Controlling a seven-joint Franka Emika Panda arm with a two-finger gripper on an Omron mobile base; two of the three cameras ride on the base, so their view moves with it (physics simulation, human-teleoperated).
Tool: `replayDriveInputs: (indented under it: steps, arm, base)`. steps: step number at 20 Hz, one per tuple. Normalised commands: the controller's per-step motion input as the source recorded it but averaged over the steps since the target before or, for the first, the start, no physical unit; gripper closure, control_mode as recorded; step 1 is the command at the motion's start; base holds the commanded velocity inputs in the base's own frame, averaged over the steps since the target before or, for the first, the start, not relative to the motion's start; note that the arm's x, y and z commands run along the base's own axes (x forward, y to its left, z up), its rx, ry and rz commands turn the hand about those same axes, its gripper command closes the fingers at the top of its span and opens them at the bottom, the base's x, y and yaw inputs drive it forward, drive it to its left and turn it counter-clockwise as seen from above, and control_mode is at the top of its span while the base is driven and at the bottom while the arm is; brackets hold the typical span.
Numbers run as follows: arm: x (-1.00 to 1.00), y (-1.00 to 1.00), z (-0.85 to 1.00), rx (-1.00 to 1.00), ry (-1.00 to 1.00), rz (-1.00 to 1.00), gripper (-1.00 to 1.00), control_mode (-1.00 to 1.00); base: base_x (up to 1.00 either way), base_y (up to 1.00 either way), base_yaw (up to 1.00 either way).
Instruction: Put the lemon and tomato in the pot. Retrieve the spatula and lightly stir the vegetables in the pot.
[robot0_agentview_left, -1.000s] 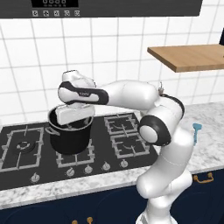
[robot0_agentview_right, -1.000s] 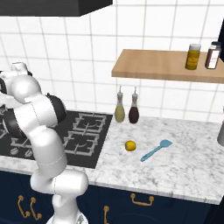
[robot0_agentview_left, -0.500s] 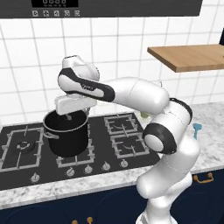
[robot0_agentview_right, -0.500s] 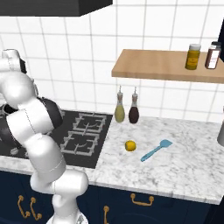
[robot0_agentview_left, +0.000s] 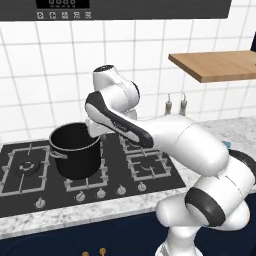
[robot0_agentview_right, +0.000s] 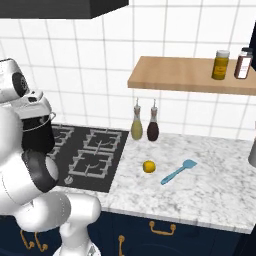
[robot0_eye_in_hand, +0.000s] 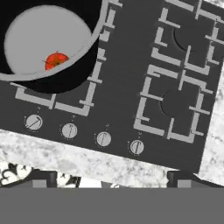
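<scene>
While the tool (robot0_eye_in_hand: 112, 177), spread and empty, hangs beside the pot (robot0_agentview_left: 75, 150), the round lemon (robot0_agentview_right: 148, 166) on the bench (robot0_agentview_right: 210, 190) could roll off when pinched.

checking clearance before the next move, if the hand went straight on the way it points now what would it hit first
Probably the stove top: the hand looks down on its grates and knobs, with the pot off to one side. Depth is unclear, but nothing else lies in that line.

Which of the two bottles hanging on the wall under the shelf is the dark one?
The dark bottle is the right one, nearer the spatula; the other bottle beside it is yellow-green.
</scene>
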Motion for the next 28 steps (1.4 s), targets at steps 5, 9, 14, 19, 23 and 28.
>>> replayDriveInputs:
  steps: [5, 9, 14, 19, 23, 28]
  arm:
    - [-0.27, -1.0, -0.01, 0.11, -0.12, -0.15, -1.0, -1.0]
    - [0.01, -1.0, 0.0, 0.13, 0.0, -0.23, -1.0, -1.0]
    - [0.02, -1.0, -0.04, 0.07, 0.0, -0.25, -1.0, -1.0]
    - [-0.09, -1.0, -0.19, 0.0, -0.01, -0.24, -1.0, -1.0]
    - [-0.04, -1.0, -0.11, 0.0, 0.0, -0.21, -1.0, -1.0]
    - [0.0, -1.0, -0.23, 0.0, 0.0, -0.15, -1.0, -1.0]
  base:
    - [0.0, 0.0, 0.0]
    - [0.0, 0.0, 0.0]
    - [0.0, 0.0, 0.0]
    - [0.0, 0.0, 0.0]
    - [0.0, 0.0, 0.0]
    - [0.0, 0.0, 0.0]
